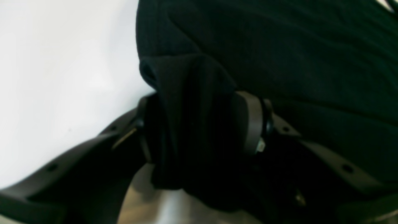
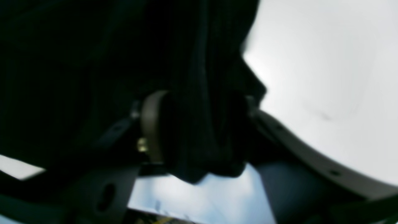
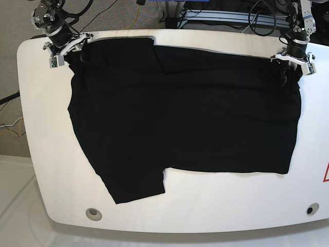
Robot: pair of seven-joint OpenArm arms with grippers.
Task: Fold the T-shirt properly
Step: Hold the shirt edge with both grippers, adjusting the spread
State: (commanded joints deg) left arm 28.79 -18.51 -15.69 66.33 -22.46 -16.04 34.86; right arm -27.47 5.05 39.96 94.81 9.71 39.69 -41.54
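Both arms reached to the top corners of the base view. The left gripper (image 3: 294, 66), at upper right, was clamped on a bunch of the shirt (image 3: 185, 118); the right gripper (image 3: 69, 49), upper left, pinched cloth likewise.

We see a white table (image 3: 31, 103) with rounded corners and two small round holes (image 3: 93, 212) near its front edge; cables (image 3: 133, 18) lie on grey carpet behind it.
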